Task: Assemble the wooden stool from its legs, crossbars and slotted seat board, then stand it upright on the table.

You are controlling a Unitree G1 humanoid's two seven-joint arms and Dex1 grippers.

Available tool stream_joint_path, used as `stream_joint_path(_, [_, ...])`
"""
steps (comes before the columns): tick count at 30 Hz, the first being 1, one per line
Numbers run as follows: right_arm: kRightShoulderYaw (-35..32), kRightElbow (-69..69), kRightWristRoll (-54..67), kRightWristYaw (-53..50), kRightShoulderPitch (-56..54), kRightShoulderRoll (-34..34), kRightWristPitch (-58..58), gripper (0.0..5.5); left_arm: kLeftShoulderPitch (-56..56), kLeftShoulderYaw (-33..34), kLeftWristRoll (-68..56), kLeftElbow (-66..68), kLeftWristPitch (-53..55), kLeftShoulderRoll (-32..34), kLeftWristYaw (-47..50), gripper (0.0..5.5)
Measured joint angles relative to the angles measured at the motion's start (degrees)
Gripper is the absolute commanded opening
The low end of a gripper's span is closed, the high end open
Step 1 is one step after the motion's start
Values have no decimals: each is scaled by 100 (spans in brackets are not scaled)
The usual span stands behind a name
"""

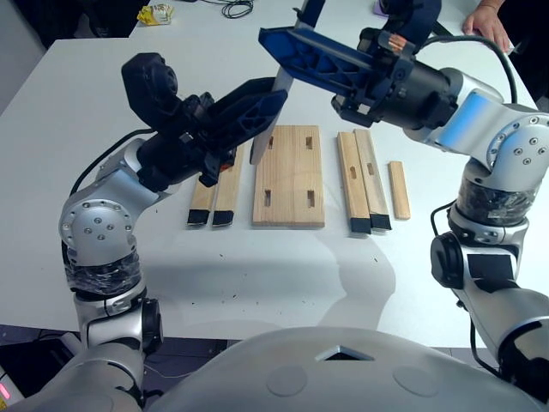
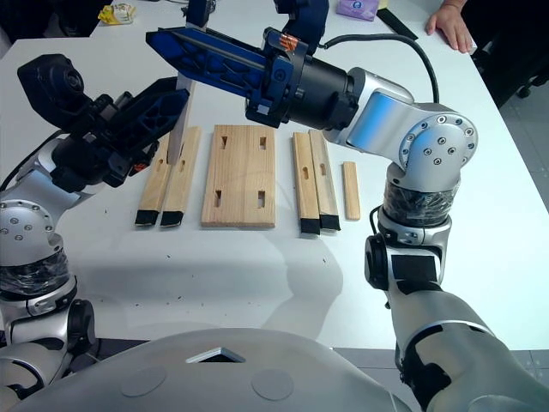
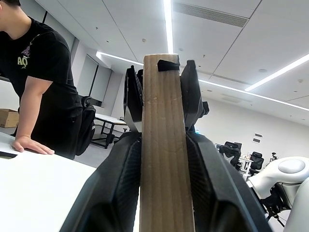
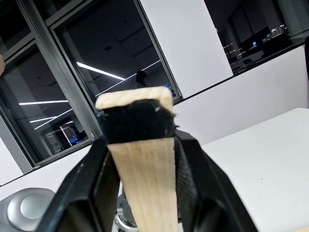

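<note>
I see the left gripper (image 3: 161,82) clamped on a wooden piece (image 3: 164,183), raised over the table (image 1: 257,275). The right gripper (image 4: 143,145) is closed tight on a black-tipped leg (image 4: 145,193), also in the air. The slotted seat board (image 1: 289,176) lies flat between two leg pairs (image 1: 214,197), with a short crossbar (image 1: 399,190) at its far right.

white table (image 1: 103,257) | ceiling light strips (image 3: 168,19) | dark windows (image 4: 116,53) | white wall (image 4: 181,43) | office chairs (image 3: 231,149)

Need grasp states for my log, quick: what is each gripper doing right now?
Left gripper: closed on the wooden piece.
Right gripper: closed on the same wooden piece, nearer its black end.
</note>
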Motion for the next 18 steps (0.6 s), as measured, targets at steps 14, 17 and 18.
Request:
stream_joint_path(14, [97, -133, -73, -112, 146, -128, -266, 139, -147, -101, 168, 164, -17, 160, -48, 131])
stream_joint_path(17, [106, -133, -73, -194, 173, -121, -299, 134, -146, -127, 141, 166, 1, 162, 24, 185])
stream_joint_path(18, [106, -133, -72, -211, 189, -121, -301, 132, -146, -136, 140, 166, 8, 164, 36, 200])
